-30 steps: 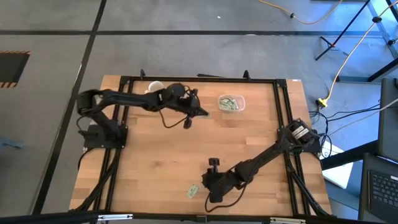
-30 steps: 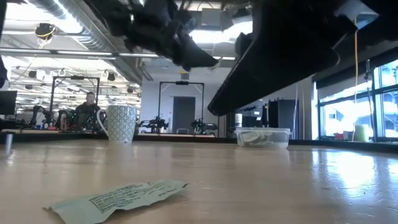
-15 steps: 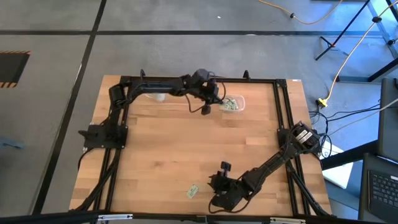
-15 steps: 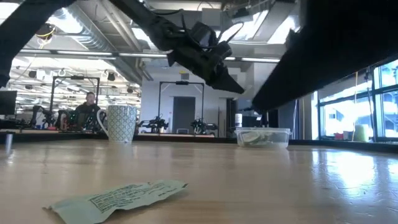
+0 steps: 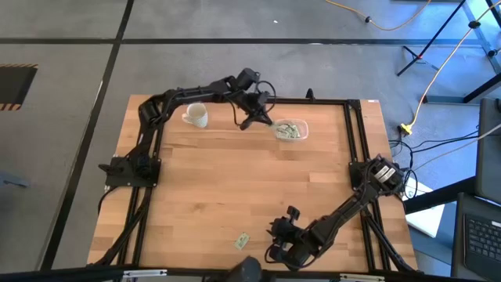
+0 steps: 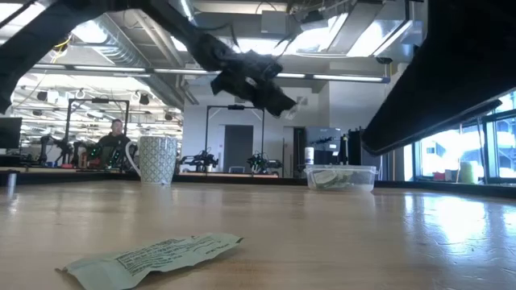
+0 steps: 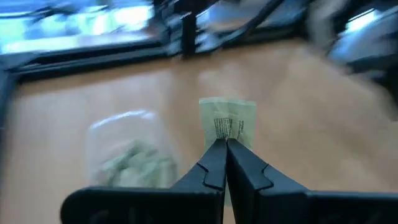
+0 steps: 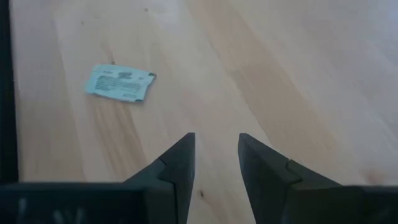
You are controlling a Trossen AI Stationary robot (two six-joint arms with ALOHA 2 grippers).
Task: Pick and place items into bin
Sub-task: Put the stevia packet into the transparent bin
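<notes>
My left gripper hovers over the table's far side, just left of the bin, shut on a pale green packet. The bin is a clear shallow container with several green packets inside, standing on the table. My right gripper is open above the near edge, touching nothing. One more packet lies flat on the wood, a little left of the right gripper. My left gripper pinches the packet between its two fingertips, at the packet's end nearest the fingers. The rest of the packet sticks out beyond the tips. It is lifted clear of the table, left of the bin and above it. The fingers slant downward toward the bin.
A white mug stands near the far edge, left of the left gripper. A black frame runs round the table. Bare wood fills the middle between the arms.
My left gripper, shut on its packet, has swung from the table's middle toward the far edge and right, up to the bin. My right gripper has drawn back toward the near edge. The loose packet has stayed put.
</notes>
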